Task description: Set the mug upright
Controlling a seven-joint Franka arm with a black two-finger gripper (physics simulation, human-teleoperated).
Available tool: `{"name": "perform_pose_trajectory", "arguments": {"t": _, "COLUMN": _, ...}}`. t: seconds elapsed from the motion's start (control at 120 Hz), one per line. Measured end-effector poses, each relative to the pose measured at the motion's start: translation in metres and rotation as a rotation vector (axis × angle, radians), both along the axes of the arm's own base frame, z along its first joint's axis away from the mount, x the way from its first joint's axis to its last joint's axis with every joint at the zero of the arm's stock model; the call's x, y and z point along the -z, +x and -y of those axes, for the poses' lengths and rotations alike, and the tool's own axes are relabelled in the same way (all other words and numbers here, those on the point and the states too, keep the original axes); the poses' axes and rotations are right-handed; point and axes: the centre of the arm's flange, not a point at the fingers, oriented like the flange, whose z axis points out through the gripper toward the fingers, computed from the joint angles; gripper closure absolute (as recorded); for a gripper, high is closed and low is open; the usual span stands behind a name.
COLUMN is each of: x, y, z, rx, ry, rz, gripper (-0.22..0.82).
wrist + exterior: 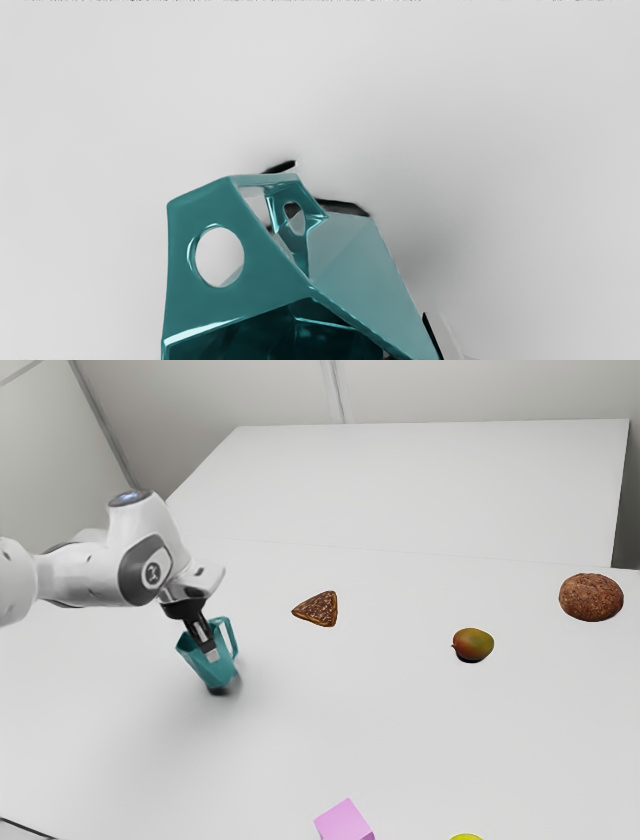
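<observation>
The white table (400,730) lies beneath the teal faceted mug (222,669), tilted well in from the far edge, its wall clamped in the black two-finger gripper (210,652); righting seems in hand (base contact I cannot tell), and next calls for levelling, then release.

White table (400,740): teal faceted mug (218,675) at the exterior view's left | brown triangular pastry (319,608) right of it | red-green oval mango (473,644) farther right | brown round bread (591,597) rightmost | pink cube (344,823) before them
</observation>
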Motion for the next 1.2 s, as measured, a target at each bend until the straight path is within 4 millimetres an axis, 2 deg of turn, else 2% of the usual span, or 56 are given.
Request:
{"name": "perform_pose_trajectory", "arguments": {"t": 0.242, "x": 0.008, "y": 0.0, "z": 0.02, "rx": -0.046, "ry": 0.071, "rz": 0.063, "gripper": 0.79}}
{"name": "perform_pose_trajectory", "arguments": {"t": 0.467, "x": 0.015, "y": 0.0, "z": 0.019, "rx": -0.126, "ry": 0.081, "rz": 0.079, "gripper": 0.78}}
{"name": "perform_pose_trajectory", "arguments": {"t": 0.6, "x": 0.016, "y": 0.001, "z": 0.018, "rx": -0.168, "ry": 0.078, "rz": 0.083, "gripper": 0.66}}
{"name": "perform_pose_trajectory", "arguments": {"t": 0.758, "x": 0.018, "y": 0.001, "z": 0.023, "rx": -0.189, "ry": 0.081, "rz": 0.082, "gripper": 0.46}}
{"name": "perform_pose_trajectory", "arguments": {"t": 0.95, "x": 0.008, "y": 0.001, "z": 0.032, "rx": -0.202, "ry": 0.092, "rz": 0.099, "gripper": 0.26}}
{"name": "perform_pose_trajectory", "arguments": {"t": 1.1, "x": -0.016, "y": 0.005, "z": 0.036, "rx": -0.221, "ry": 0.109, "rz": 0.102, "gripper": 0.14}}
{"name": "perform_pose_trajectory", "arguments": {"t": 1.2, "x": -0.051, "y": 0.02, "z": 0.041, "rx": -0.249, "ry": 0.111, "rz": 0.1, "gripper": 0.09}}
